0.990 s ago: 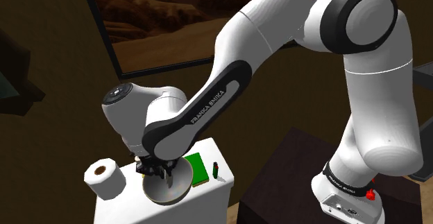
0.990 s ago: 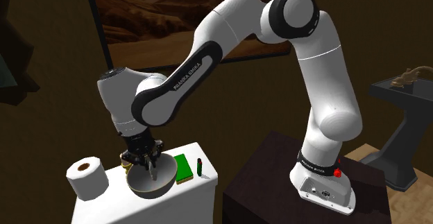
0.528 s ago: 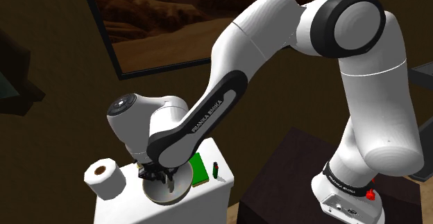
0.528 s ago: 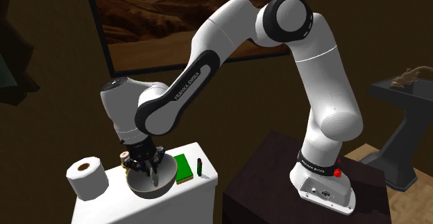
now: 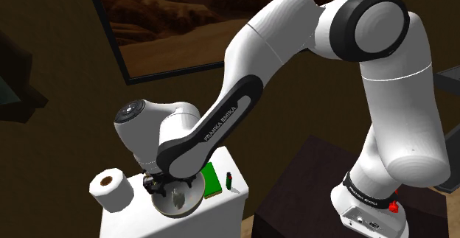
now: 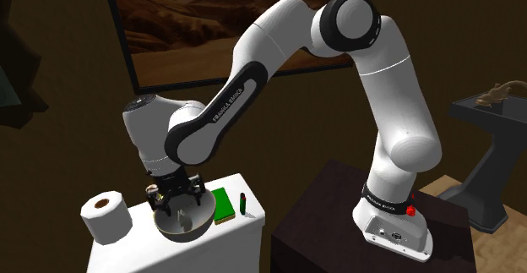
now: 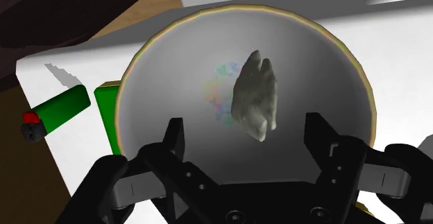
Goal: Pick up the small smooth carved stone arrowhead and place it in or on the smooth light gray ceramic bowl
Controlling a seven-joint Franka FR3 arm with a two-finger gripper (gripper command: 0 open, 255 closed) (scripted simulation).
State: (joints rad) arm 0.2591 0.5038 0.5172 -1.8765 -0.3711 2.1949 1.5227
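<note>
A small grey carved stone arrowhead (image 7: 255, 94) sits inside the light grey bowl (image 7: 163, 63), clear of both fingers. My black gripper (image 7: 246, 146) hangs just above the bowl, open, with one finger on each side of the stone and nothing between them. In the shoulder view the gripper (image 5: 173, 189) stands over the bowl (image 5: 199, 197) on the white table, and the arrowhead (image 5: 177, 197) shows as a pale speck inside. The second exterior view has the same gripper (image 6: 178, 204), bowl (image 6: 182, 234) and arrowhead (image 6: 184, 223).
A toilet paper roll (image 5: 110, 189) stands beside the bowl on the small white table (image 5: 228, 203). A flat green block (image 5: 211, 179) and a small green lighter (image 5: 229, 178) lie on its other side. A dark side table (image 6: 494, 119) stands at the second exterior view's right.
The fingers, shut on the arrowhead half a second ago, have sprung apart. The arrowhead is now free in the bowl. The arm has barely moved since then.
</note>
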